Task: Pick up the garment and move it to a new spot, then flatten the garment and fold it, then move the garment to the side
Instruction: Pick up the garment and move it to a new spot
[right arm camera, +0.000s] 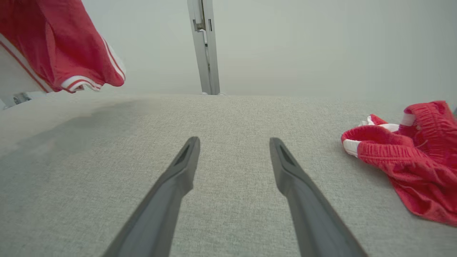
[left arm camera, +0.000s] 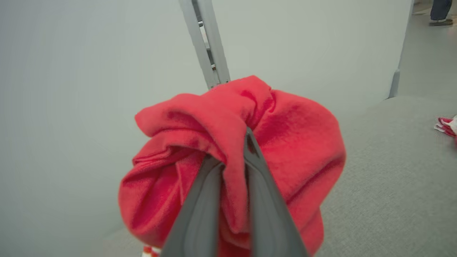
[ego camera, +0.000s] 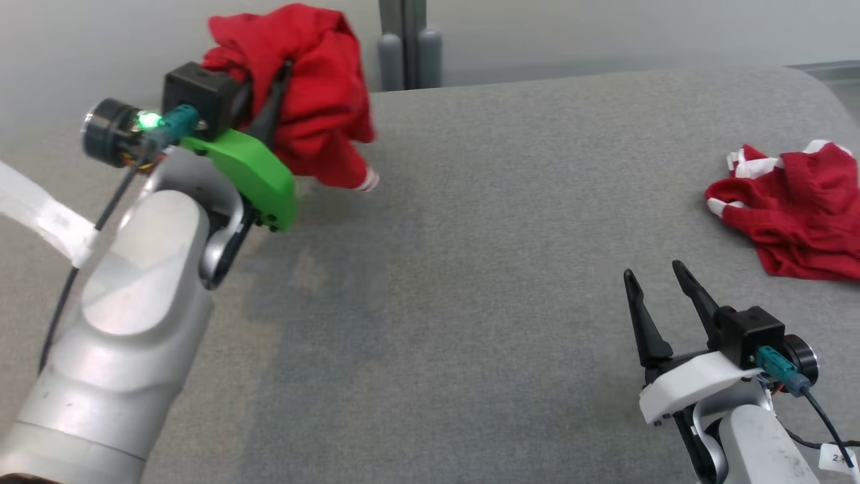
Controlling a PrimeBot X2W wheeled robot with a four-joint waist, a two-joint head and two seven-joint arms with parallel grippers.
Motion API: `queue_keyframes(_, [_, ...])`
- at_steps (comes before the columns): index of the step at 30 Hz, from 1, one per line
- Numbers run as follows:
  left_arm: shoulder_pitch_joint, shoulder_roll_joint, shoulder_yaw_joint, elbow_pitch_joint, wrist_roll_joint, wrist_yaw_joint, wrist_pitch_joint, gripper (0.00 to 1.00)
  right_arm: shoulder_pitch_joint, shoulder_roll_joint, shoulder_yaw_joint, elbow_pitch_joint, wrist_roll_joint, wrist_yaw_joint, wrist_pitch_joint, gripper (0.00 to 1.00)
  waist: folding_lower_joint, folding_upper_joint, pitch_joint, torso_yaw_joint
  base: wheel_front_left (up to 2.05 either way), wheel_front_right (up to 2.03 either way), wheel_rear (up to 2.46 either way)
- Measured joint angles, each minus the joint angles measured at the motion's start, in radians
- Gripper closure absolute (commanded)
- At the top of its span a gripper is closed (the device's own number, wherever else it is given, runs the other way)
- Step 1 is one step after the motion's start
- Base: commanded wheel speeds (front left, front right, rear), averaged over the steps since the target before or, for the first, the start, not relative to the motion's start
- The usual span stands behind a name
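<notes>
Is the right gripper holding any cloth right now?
No, the right gripper stands open, with bare grey table surface between its fingers.

Silver forearms point(ego camera: 134, 323) are fitted with a green bracket point(ego camera: 248, 171) left, a white bracket point(ego camera: 685, 386) right; black cables point(ego camera: 62, 302) are attached, one seemingly tagged.

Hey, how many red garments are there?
2. One red garment hangs bunched in the shut left gripper above the table's far left; the other garment lies crumpled at the table's right.
</notes>
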Motion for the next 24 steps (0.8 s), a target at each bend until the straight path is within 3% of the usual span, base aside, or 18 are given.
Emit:
queue_keyframes(9, [0.096, -0.068, -0.118, -0.140, -0.083, 0.000, 0.006, 1.00, 0.027, 0.000, -0.022, -0.004, 0.007, 0.000, 0.000, 0.00, 0.0000, 0.0000, -0.042, -0.115, 0.00, 0.00, 0.00])
queue_keyframes(16, [0.196, -0.046, -0.176, 0.021, -0.113, -0.001, -0.003, 1.00, 0.018, 0.000, -0.014, -0.017, 0.019, 0.000, 0.000, 0.00, 0.0000, 0.0000, -0.018, -0.159, 0.00, 0.00, 0.00])
queue_keyframes(21, [0.214, -0.039, -0.183, 0.151, -0.119, -0.001, -0.073, 1.00, 0.005, 0.000, -0.016, -0.019, 0.025, 0.000, 0.000, 0.00, 0.0000, 0.0000, 0.017, -0.168, 0.00, 0.00, 0.00])
queue_keyframes(22, [0.217, -0.043, -0.183, 0.167, -0.121, -0.001, -0.088, 0.92, 0.005, 0.000, -0.016, -0.019, 0.025, 0.000, 0.000, 0.00, 0.0000, 0.0000, 0.021, -0.168, 0.00, 0.00, 0.00])
queue_keyframes(23, [0.222, -0.051, -0.183, 0.188, -0.127, -0.001, -0.107, 0.65, 0.005, 0.000, -0.017, -0.019, 0.025, 0.000, 0.000, 0.00, 0.0000, 0.0000, 0.025, -0.168, 0.00, 0.00, 0.00])
queue_keyframes(24, [0.228, -0.060, -0.183, 0.206, -0.132, -0.001, -0.123, 0.33, 0.004, 0.000, -0.018, -0.018, 0.025, 0.000, 0.000, 0.00, 0.0000, 0.0000, 0.028, -0.167, 0.00, 0.00, 0.00])
